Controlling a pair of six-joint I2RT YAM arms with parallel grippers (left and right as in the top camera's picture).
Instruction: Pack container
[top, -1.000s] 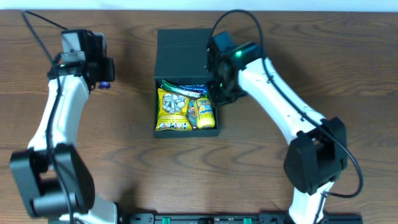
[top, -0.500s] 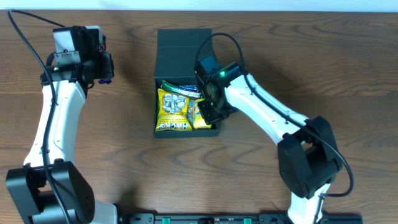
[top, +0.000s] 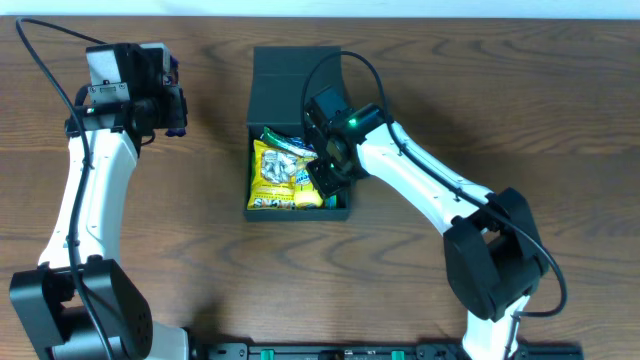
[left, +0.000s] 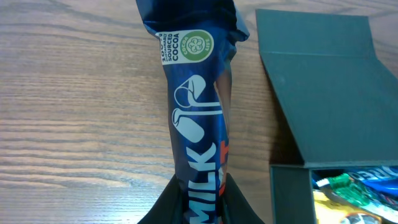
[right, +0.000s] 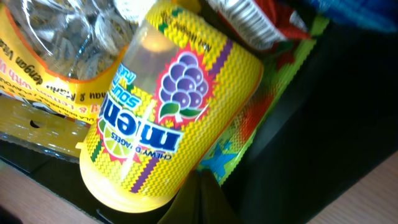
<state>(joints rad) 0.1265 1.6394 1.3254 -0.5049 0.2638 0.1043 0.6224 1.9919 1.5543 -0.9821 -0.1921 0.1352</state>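
The dark teal container (top: 249, 170) stands open mid-table, its flap lid (top: 295, 72) folded back. Inside lie a yellow sweets packet (top: 274, 175) and other snack packets. My right gripper (top: 326, 168) is inside the box at its right side. Its fingers (right: 202, 198) are shut and empty, tips against a yellow Mentos tub (right: 165, 106). My left gripper (top: 172, 108) is up left of the box, shut on a blue Dairy Milk bar (left: 199, 124). Its jaws (left: 202, 208) clamp the bar's lower end. The container's lid (left: 323, 81) lies to the bar's right.
A green-blue star-printed packet (right: 273, 118) and a yellow bag of sweets (right: 56, 56) lie round the tub. The box's dark inner wall (right: 323, 143) is close on the right. Bare wooden table (top: 190, 250) surrounds the box.
My right gripper has moved left and down into the box and now covers the Mentos tub from above. My left arm shifted up and left a second ago, and is still moving.
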